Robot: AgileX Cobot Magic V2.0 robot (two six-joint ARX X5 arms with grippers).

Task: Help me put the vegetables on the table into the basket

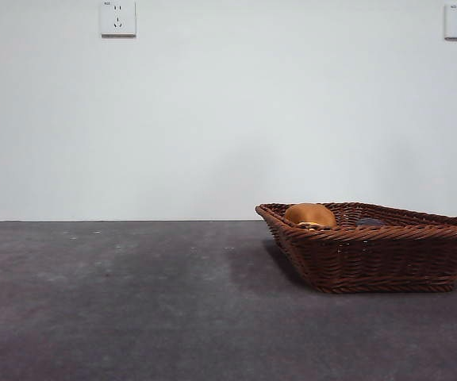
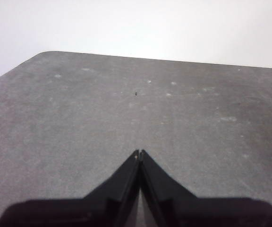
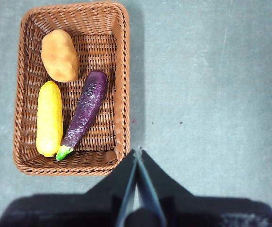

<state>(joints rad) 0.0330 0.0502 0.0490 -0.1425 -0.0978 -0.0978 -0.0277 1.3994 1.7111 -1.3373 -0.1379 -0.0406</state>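
Note:
The brown wicker basket [image 1: 375,254] stands on the dark grey table [image 1: 133,302] at the right in the front view. In the right wrist view the basket [image 3: 122,85] holds all three vegetables: the orange-brown potato [image 3: 59,55], the yellow corn cob [image 3: 49,117] and the purple eggplant [image 3: 84,111] with its green cap. In the front view only the potato's top [image 1: 310,214] and a dark bit of the eggplant [image 1: 369,223] show over the rim. My right gripper [image 3: 138,151] is shut and empty, high above the table beside the basket. My left gripper [image 2: 139,152] is shut and empty over bare table.
The table's far edge and a rounded corner [image 2: 51,53] show in the left wrist view, with a white wall behind. Two wall sockets [image 1: 117,17] hang high on the wall in the front view. No arm shows in the front view.

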